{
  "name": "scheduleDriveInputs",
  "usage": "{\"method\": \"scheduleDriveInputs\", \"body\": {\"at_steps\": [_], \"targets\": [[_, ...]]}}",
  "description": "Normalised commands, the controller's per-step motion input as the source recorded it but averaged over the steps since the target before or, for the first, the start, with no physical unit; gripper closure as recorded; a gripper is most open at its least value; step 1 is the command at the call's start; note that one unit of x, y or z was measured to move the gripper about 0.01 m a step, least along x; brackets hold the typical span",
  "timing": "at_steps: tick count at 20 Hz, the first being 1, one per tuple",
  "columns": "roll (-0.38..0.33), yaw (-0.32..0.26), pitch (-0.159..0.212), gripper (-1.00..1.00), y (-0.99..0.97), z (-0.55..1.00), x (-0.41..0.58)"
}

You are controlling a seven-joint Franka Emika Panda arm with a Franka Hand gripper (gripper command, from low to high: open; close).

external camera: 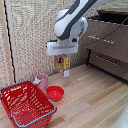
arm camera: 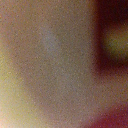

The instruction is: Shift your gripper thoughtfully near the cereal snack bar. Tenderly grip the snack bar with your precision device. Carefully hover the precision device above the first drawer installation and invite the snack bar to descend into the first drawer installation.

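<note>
In the exterior view the gripper (external camera: 63, 57), a white block on the bulky white arm, hangs above the wooden floor. It is shut on the cereal snack bar (external camera: 62, 64), a yellow-orange pack that hangs upright below it, clear of the floor. The first drawer installation (external camera: 111, 18) is the open top drawer of the grey-brown cabinet at the exterior view's upper right, well to the right of and above the gripper. The wrist view is a close blur of grey, yellow and dark red; nothing can be made out there.
A red wire basket (external camera: 26, 104) stands at the exterior view's lower left. A pink cup (external camera: 42, 81) and a red bowl (external camera: 55, 93) sit on the floor below and left of the gripper. Lower drawers (external camera: 109, 61) have silver bar handles. A woven wall is behind.
</note>
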Motion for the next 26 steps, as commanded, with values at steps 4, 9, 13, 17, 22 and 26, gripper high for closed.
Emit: {"method": "scheduleDriveInputs", "body": {"at_steps": [4, 9, 13, 17, 22, 26], "targets": [[-0.031, -0.017, 0.097, 1.0, 0.0, 0.97, 0.0], [-0.03, -0.001, 0.089, 1.0, 0.0, 1.0, 0.045], [-0.064, 0.0, 0.05, 1.0, 0.0, 1.0, 0.111], [-0.075, 0.067, 0.0, 1.0, -0.13, 0.93, 0.094], [-0.035, 0.141, -0.055, 1.0, -0.33, 0.83, 0.002], [-0.052, 0.095, -0.011, 1.0, -0.39, 0.83, 0.006]]}}
